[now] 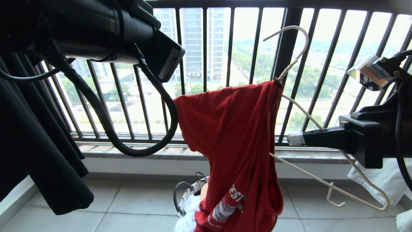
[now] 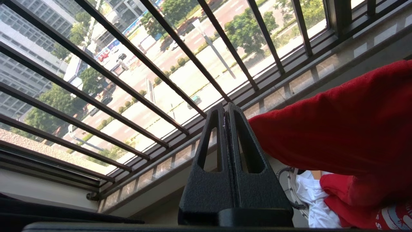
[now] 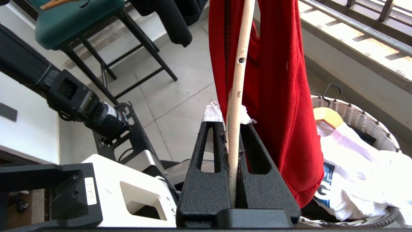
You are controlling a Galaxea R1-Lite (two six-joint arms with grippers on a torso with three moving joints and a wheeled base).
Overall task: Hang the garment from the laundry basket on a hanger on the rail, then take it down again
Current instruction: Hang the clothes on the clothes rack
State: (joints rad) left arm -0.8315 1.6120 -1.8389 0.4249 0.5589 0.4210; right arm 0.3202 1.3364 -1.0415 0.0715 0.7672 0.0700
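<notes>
the white wire hanger (image 1: 302, 106) is held tilted in mid-air in front of the black balcony railing (image 1: 231, 48), its hook up toward the top of the head view and its triangular frame slanting down to the robot's right, so the long bottom wire runs diagonally rather than level. the right gripper (image 3: 234, 129) is clamped on one sloping arm of the hanger, fingers narrow with only the wire between them; in the head view it reaches in level from the right.

the red t-shirt (image 1: 235, 138) hangs from the hanger's neck and left-hand shoulder only, its long axis near vertical, bunched into a drooping fold. its printed chest is low down and partly folded, so only part of the lettering, "EST", can be read. the shirt's lower end falls into or just over the laundry basket (image 1: 188, 193) on the tiled floor; the basket is mostly hidden behind the cloth and cut off by the frame edge, with a white t-shirt (image 3: 351, 161) lying inside it.

the left gripper (image 2: 226, 111) has its fingers pressed together on nothing, just beside the red fabric's edge, pointing at the railing. black clothing (image 1: 38, 145) hangs at the far left.
</notes>
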